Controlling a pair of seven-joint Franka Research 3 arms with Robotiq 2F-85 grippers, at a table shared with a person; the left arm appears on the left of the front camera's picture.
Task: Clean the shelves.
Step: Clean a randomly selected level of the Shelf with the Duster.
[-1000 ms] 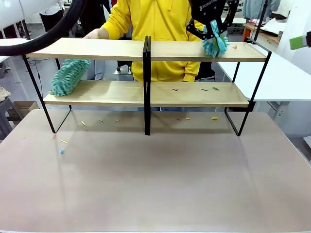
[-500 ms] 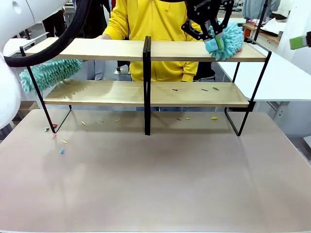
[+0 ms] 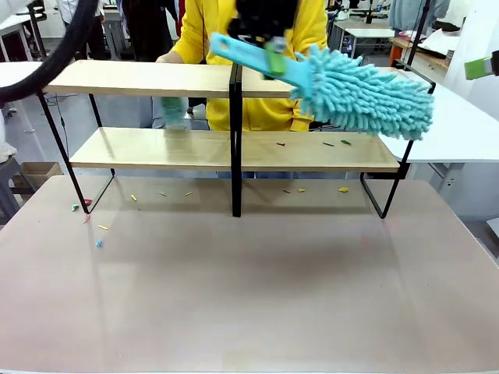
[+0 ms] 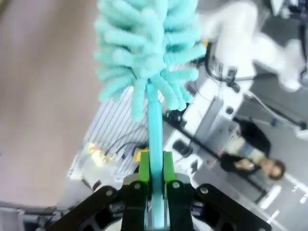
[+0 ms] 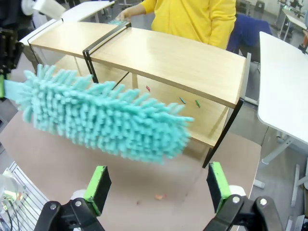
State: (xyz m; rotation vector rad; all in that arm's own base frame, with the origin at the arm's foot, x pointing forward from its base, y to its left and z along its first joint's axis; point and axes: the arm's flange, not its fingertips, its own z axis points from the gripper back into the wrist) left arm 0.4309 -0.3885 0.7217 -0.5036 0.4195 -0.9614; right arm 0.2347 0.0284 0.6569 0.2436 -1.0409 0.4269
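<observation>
Two grippers, one duster and one pair of shelves [image 3: 156,78] were in play. The shelves were two units side by side with four wooden boards, standing at the far end of the tabletop [image 3: 249,312]. The left gripper [image 4: 155,166] was clamped tight on the flat handle of the teal duster [image 3: 362,97]. The right gripper [image 5: 158,185] hung in front of the shelves with its green pads spread wide and nothing between them. Three scraps [image 3: 327,143] lay on the shelves' lower right board. Roughly ten more [image 3: 343,189] were scattered on the tabletop under and just left of the shelves. In front of the shelves the tabletop was mostly bare to its near edge. The duster's fluffy head hung before the shelves' right unit, its tip near the right end frame and its handle by the central post. Half a second before, it had been bunched at the right end of the top board. A person [image 3: 203,31] stood behind the shelves, one hand [image 3: 160,56] at the back edge of the top left board. A blurred teal shape [image 3: 173,113], earlier at the shelves' left end, now showed between the left boards.
</observation>
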